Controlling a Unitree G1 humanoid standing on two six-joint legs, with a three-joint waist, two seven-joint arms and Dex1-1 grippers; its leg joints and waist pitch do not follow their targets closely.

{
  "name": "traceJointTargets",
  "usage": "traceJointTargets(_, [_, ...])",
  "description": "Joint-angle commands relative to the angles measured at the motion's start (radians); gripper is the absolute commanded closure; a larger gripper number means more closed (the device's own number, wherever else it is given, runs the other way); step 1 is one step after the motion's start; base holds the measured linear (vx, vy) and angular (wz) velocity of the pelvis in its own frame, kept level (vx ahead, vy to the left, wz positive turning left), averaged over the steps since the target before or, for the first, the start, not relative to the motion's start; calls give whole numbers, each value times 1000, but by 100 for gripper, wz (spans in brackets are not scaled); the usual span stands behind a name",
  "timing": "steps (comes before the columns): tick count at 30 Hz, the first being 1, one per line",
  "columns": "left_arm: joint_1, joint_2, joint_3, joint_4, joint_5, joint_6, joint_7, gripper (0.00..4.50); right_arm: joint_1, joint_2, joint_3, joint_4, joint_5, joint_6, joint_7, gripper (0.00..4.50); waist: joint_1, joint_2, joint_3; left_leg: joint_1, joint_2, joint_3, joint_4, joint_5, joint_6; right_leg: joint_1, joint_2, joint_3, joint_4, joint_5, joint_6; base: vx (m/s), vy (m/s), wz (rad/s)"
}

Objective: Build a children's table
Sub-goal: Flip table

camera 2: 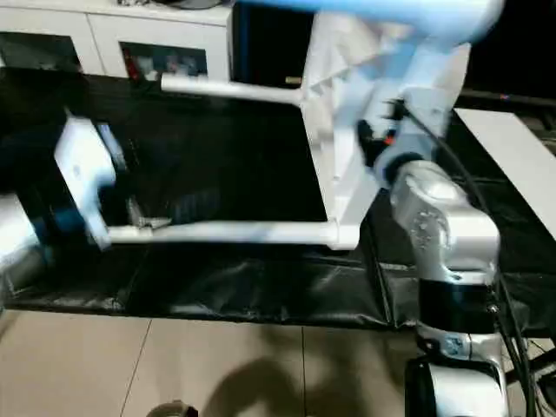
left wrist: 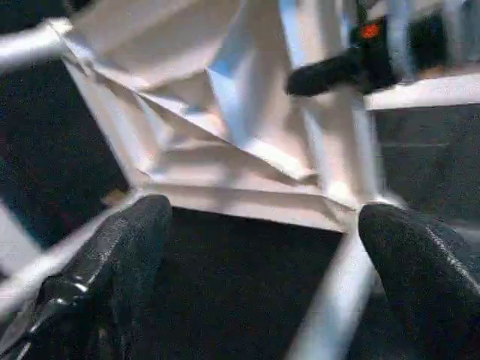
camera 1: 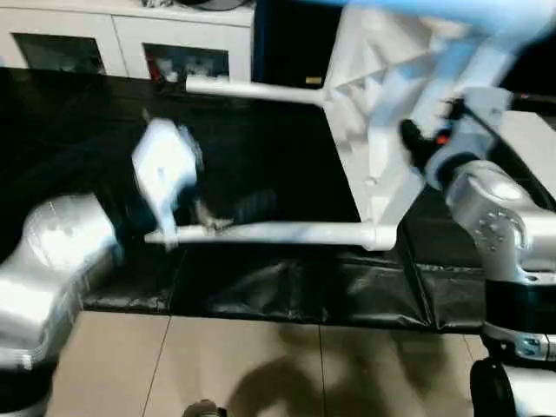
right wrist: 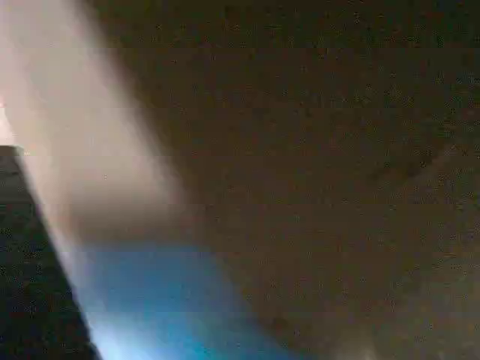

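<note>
Now, the children's table (camera 1: pixel 382 130) is tipped on edge over the black mat (camera 1: pixel 287 287), at least three legs sticking out sideways.
Light, stiff, slick plastic: grab ribs or a leg. Left gripper (left wrist: pixel 262 247) gapes empty; right gripper (camera 1: pixel 421 143) almost closed at the ribbed underside, grip unclear.

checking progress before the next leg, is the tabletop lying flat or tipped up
Tipped up. The tabletop stands on edge on the black mat, ribbed underside facing the camera, with at least three legs sticking out sideways.

A home-like room: a white cabinet (camera 1: pixel 122 39) with glass doors stands well beyond the left gripper (camera 1: pixel 217 213), black sheeting (camera 1: pixel 287 287) covers a work table, with a beige-tiled floor (camera 1: pixel 261 365) below it.
</note>
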Motion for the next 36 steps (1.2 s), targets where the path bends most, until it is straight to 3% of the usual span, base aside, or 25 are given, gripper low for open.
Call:
traceJointTargets(1, [-33, 17, -42, 13, 86, -40, 7, 0, 17, 9, 13, -1, -22, 48, -19, 222, -8, 5, -62, 33, 8, 7, -69, -232, -113, 15, -10, 3, -77, -169, -54, 0, 0, 0])
traceJointTargets(7, [-136, 31, -78, 37, 184, -134, 33, 0, 42, 22, 79, 57, -94, 5, -22, 165, -12, 3, -62, 35, 7, 3, -71, -268, -138, 15, -11, 2, -74, -155, -71, 0, 0, 0])
traceJointTargets(12, [-202, 33, -93, 61, 275, -242, 80, 0, 60, 7, 145, 155, -183, -135, -27, 130, -11, -2, -62, 34, 8, 2, -68, -314, -139, 12, -14, 3, -80, -215, -76, 0, 0, 0])
traceJointTargets(13, [-224, 32, -88, 80, 310, -281, 105, 0, 66, 3, 170, 200, -219, -193, -19, 130, -11, -3, -60, 33, 9, 3, -68, -324, -138, 10, -14, 3, -82, -224, -80, 0, 0, 0])
traceJointTargets(14, [-242, 28, -81, 97, 333, -307, 125, 0, 70, 5, 183, 235, -240, -232, -15, 130, -10, 3, -61, 33, 9, 1, -68, -334, -139, 9, -16, 2, -82, -235, -79, 0, 0, 0])
traceJointTargets(19, [-284, 41, -75, 165, 423, -359, 199, 0, 71, 32, 182, 324, -250, -328, -16, 130, -14, 1, -63, 32, 8, 0, -65, -342, -130, 9, -13, 1, -79, -219, -92, 0, 0, 0])
traceJointTargets(26, [-326, 51, -59, 249, 565, -467, 350, 0, 58, 52, 189, 438, -272, -478, 1, 196, -11, 9, -67, 31, 10, -2, -63, -318, -119, 13, -13, 0, -72, -139, -119, 0, 0, 0])
traceJointTargets(32, [-349, 62, -83, 347, 618, -500, 353, 0, 41, 63, 192, 508, -295, -548, -2, 232, -8, 10, -65, 32, 10, -1, -64, -343, -114, 9, -13, 0, -74, -174, -130, 0, 0, 0])
traceJointTargets(36, [-366, 46, -75, 386, 608, -494, 365, 38, 36, 64, 198, 514, -306, -568, 1, 241, -7, 15, -65, 35, 12, -2, -66, -354, -122, 7, -11, -2, -72, -167, -136, 0, 0, 0])
